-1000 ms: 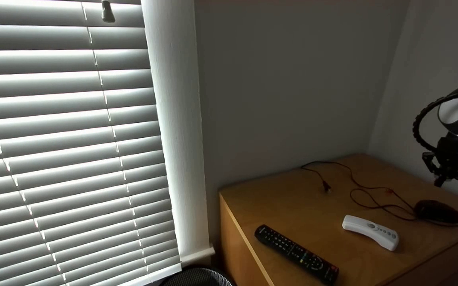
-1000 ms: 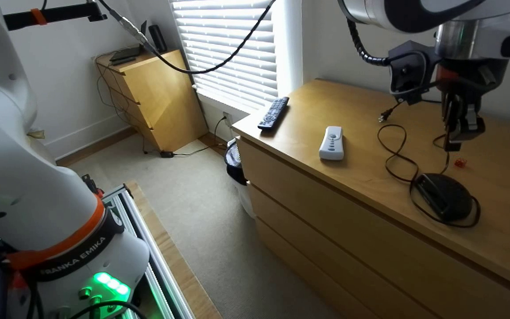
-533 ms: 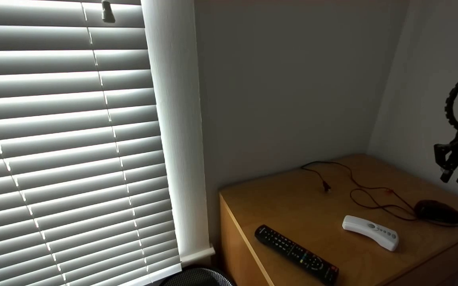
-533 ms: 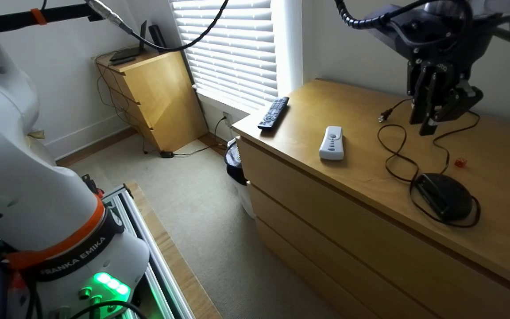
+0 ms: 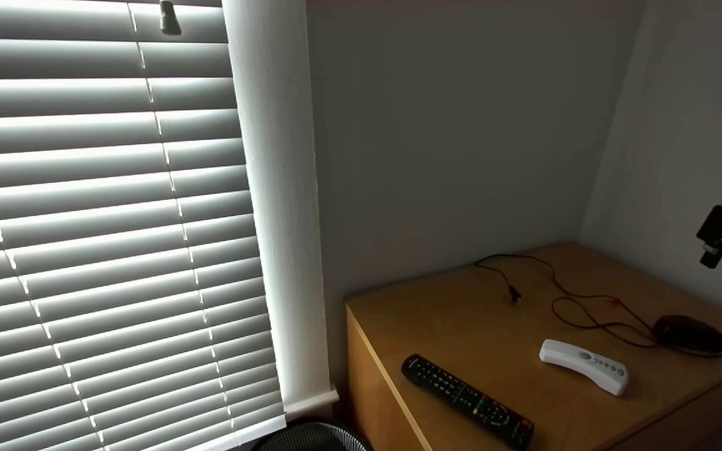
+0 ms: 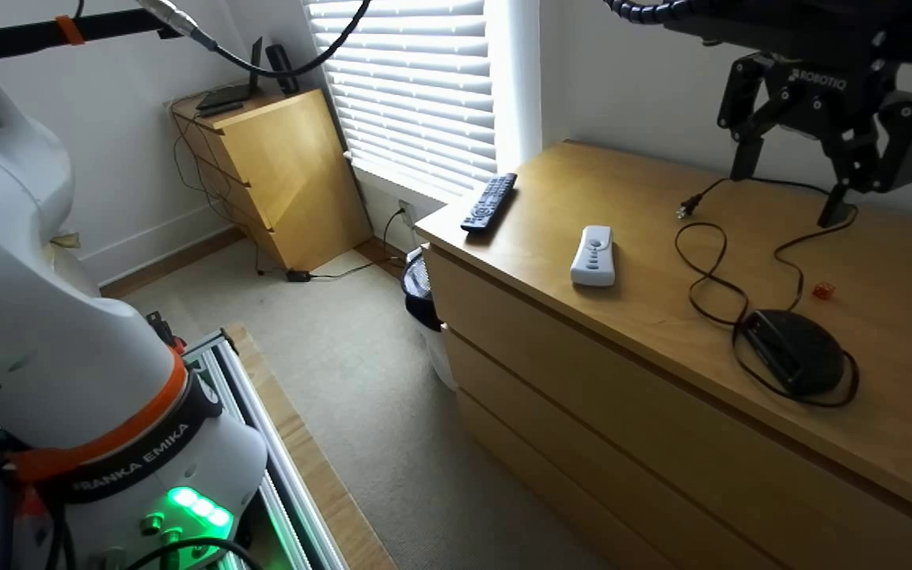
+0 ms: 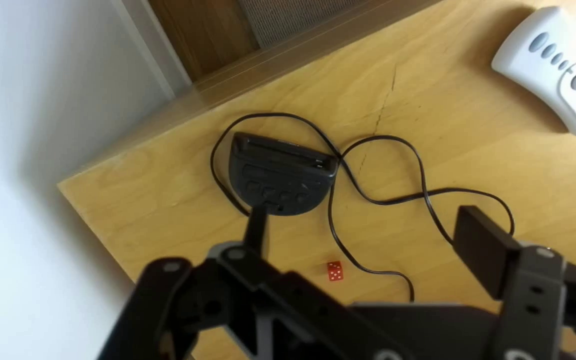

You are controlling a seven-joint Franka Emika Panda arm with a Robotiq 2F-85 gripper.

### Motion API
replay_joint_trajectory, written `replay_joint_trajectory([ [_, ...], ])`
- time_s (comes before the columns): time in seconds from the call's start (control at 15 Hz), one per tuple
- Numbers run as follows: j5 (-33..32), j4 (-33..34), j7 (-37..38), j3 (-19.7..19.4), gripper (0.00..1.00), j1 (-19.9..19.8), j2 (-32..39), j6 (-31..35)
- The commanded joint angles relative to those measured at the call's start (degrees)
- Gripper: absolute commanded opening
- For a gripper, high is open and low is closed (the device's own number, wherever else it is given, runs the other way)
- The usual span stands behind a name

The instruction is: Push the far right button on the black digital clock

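Note:
The black digital clock (image 7: 283, 175) lies on the wooden dresser top, seen in both exterior views and the wrist view. A row of small buttons (image 7: 284, 195) runs along its rounded top, with one more button near the curved edge. My gripper (image 6: 788, 186) hangs in the air above the dresser, higher than the clock (image 6: 796, 352) and toward the wall from it. Its jaws stand wide apart with nothing between them. In the wrist view one fingertip (image 7: 257, 227) overlaps the clock's curved edge from above without visible contact.
The clock's black cord (image 7: 420, 195) loops over the dresser top. A red die (image 7: 335, 271) sits near it. A white remote (image 6: 594, 256) and a black remote (image 6: 490, 203) lie farther along. Walls stand behind and at the dresser's end (image 5: 680, 156).
The jaws have gone from shut to wide open. The gripper has turned about its wrist and risen, shifting rightward in an exterior view. Clock, remotes and die have stayed put.

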Motion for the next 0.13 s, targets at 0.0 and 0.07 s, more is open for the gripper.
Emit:
replay_joint_trajectory([
  [0.0,-0.2,0.1,0.1,0.8,0.96,-0.8,0.1,-0.1],
  [0.07,-0.2,0.1,0.2,0.9,0.96,-0.8,0.1,-0.1],
])
